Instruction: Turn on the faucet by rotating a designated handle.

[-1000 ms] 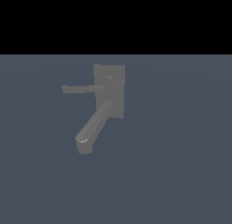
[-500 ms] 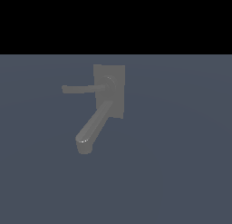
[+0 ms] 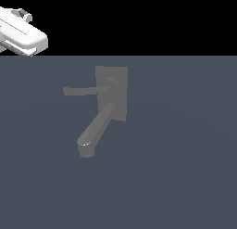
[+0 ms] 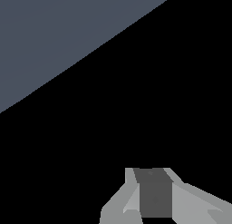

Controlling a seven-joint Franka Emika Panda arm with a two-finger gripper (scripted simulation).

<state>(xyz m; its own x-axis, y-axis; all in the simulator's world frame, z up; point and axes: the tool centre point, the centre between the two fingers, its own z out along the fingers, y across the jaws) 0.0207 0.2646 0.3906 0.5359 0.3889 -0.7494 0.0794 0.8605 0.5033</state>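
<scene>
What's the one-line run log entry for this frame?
phase: approach | white robot arm: exterior view's upper left corner, far from faucet | dull grey faucet: untouched | thin grey lever handle: points to exterior view's left | gripper: state unclear

Bench and what sits on it
You see a slate-blue bench [image 3: 185, 177] carrying the grey faucet [image 3: 111, 93], upper centre of frame.

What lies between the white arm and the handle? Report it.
Nothing: in the exterior view only bare grey floor separates the arm from the handle.
</scene>
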